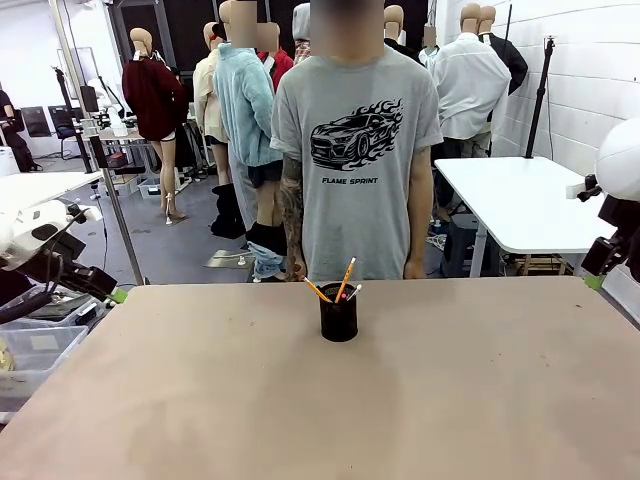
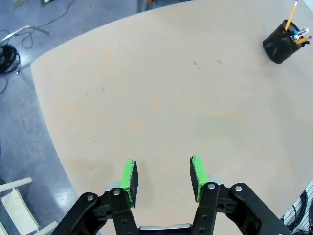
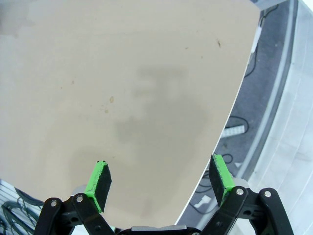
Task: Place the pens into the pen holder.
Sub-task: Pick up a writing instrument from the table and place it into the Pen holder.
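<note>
A small black wire-mesh cylindrical pen holder (image 1: 339, 314) stands mid-worktop (image 1: 320, 400) toward twelve o'clock, yellow-orange pencils and pens (image 1: 343, 283) leaning out of it. The pens' lower halves are hidden inside. Left pincer (image 2: 164, 175) half spread, right pincer (image 3: 161, 177) wide apart, both holding nothing.

pens' (image 1: 343, 283) lower ends hidden inside pen holder (image 1: 339, 318)
</note>
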Tool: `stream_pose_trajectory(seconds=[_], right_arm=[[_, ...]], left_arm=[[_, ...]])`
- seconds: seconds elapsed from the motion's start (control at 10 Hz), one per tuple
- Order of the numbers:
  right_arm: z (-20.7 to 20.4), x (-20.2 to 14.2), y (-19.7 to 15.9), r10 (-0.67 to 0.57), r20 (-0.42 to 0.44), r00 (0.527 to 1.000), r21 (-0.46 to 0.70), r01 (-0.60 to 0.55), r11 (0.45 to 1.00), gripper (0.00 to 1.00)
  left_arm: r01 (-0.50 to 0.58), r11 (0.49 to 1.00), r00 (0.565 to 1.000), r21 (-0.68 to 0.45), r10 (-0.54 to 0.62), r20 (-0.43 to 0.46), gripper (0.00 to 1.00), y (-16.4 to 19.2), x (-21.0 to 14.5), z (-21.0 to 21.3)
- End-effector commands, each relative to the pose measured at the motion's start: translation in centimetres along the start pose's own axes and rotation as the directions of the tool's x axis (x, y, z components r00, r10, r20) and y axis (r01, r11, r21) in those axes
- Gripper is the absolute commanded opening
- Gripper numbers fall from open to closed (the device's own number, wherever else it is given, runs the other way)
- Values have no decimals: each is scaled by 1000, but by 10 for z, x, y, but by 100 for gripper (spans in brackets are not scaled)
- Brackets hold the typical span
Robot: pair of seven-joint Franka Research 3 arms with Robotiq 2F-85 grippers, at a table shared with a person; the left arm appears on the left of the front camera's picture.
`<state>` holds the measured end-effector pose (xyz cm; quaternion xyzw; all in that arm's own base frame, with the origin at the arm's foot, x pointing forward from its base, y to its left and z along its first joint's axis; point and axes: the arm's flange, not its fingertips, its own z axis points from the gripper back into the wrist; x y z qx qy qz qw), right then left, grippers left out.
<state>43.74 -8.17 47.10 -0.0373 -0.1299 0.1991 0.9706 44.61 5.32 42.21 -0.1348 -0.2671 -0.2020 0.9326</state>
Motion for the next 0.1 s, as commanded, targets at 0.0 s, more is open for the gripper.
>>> stream_pose_trajectory(seconds=[0.0], right_arm=[[-2, 1, 3, -10, -16, 1000, -19, 9, 1000, 100]], left_arm=[[-19, 1000, 1000, 6, 19, 14, 57, 4, 2, -2]])
